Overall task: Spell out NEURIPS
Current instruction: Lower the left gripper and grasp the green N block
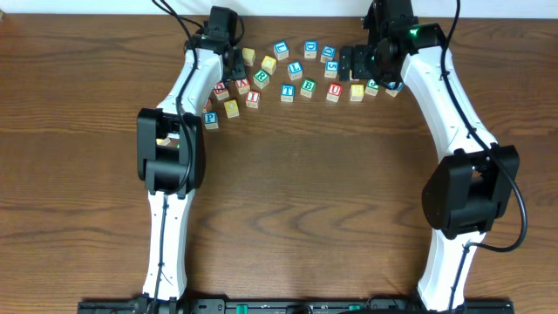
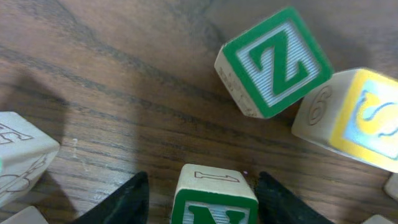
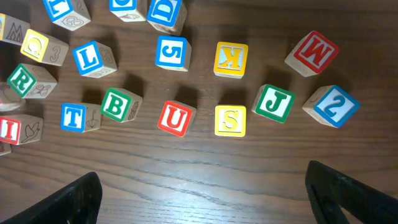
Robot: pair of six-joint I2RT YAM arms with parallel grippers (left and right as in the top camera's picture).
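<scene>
Rt wrist view, cube tops: green R (image 3: pixel 23 79), red I (image 3: pixel 9 129), blue T (image 3: pixel 73 117), green B (image 3: pixel 115 104), red U (image 3: pixel 175 118), yellow S (image 3: pixel 230 120), green J (image 3: pixel 273 102), blue 2 (image 3: pixel 336 106), red M (image 3: pixel 312 54). Lt wrist view: green N (image 2: pixel 214 210) on near cube, green Z (image 2: pixel 277 62) on cube beyond.

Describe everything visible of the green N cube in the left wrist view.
The green N cube is a pale wooden block. Its top face shows a green N inside a green border, cut off by the picture's bottom edge; the far side bears a line drawing. It sits upright on the dark wooden table between the black fingers of the left hand, with a gap at one finger. No other cube visibly touches it.
</scene>
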